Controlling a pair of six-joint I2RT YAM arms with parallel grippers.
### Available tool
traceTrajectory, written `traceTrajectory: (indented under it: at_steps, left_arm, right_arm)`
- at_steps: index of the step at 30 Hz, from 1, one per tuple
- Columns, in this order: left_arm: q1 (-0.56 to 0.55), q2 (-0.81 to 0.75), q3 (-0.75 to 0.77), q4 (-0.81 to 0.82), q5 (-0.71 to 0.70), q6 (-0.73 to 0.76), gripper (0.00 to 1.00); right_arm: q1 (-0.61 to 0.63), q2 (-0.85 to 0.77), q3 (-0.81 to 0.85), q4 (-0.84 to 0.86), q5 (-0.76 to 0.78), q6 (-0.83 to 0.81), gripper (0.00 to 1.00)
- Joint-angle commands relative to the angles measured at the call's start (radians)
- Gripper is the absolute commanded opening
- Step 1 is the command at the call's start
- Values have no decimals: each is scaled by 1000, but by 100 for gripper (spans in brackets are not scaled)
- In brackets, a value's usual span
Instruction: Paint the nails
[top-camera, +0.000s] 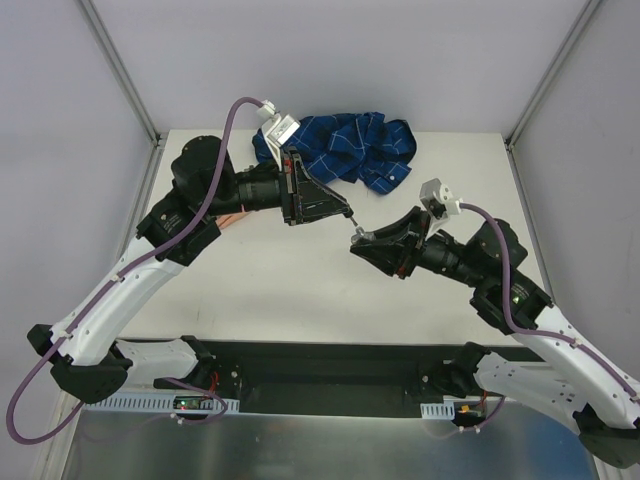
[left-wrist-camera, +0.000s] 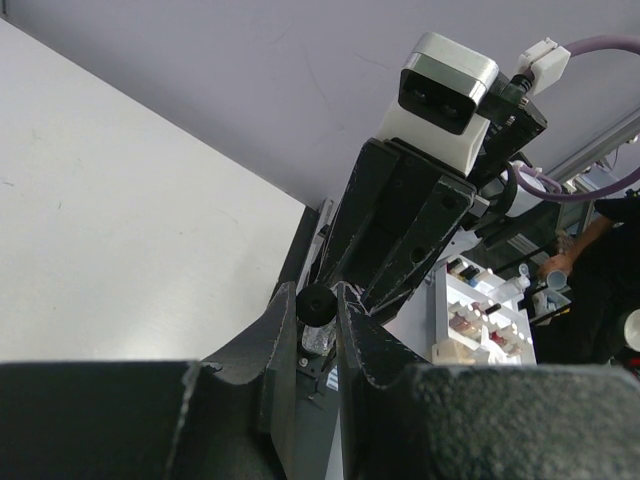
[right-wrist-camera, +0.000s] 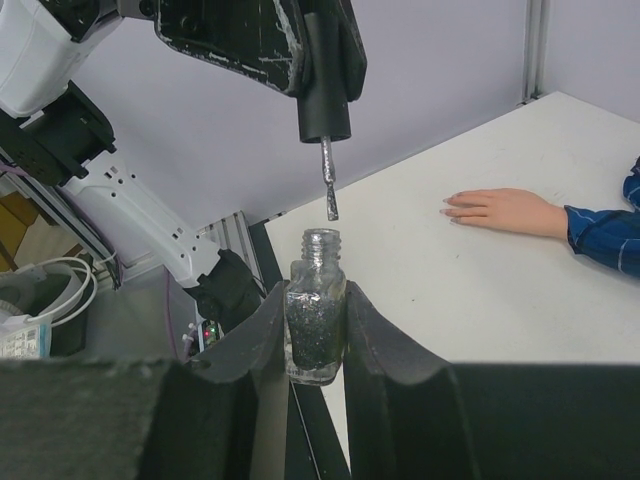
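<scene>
My right gripper (right-wrist-camera: 315, 296) is shut on a small open glass bottle (right-wrist-camera: 315, 322) of dark glitter polish and holds it upright above the table. My left gripper (top-camera: 347, 212) is shut on the black cap (right-wrist-camera: 325, 95). Its brush (right-wrist-camera: 329, 192) hangs straight down, the tip just above the bottle's neck. In the left wrist view the cap's top (left-wrist-camera: 318, 303) sits between the fingers with the bottle (left-wrist-camera: 318, 340) below. The peach dummy hand (right-wrist-camera: 500, 210) lies flat on the white table, its nails too small to make out. Its blue checked sleeve (right-wrist-camera: 605, 238) shows at the right edge.
The blue checked shirt (top-camera: 345, 148) lies bunched at the table's far edge. In the top view my left arm (top-camera: 215, 190) covers most of the dummy hand. A white rack of polish bottles (left-wrist-camera: 482, 300) and a person (left-wrist-camera: 600, 260) are beyond the table.
</scene>
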Motion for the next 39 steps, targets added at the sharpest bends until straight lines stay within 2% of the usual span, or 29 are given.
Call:
traceTrajectory:
  at_steps: [1,39]
  left_arm:
    - [-8,-1,-2,52,35,-11,0]
    - [-8,-35,-45,51,33,6,0]
  right_arm:
    - [8,2,54,62,12,-14,0]
    - [22,2,53,54,40,-28,0]
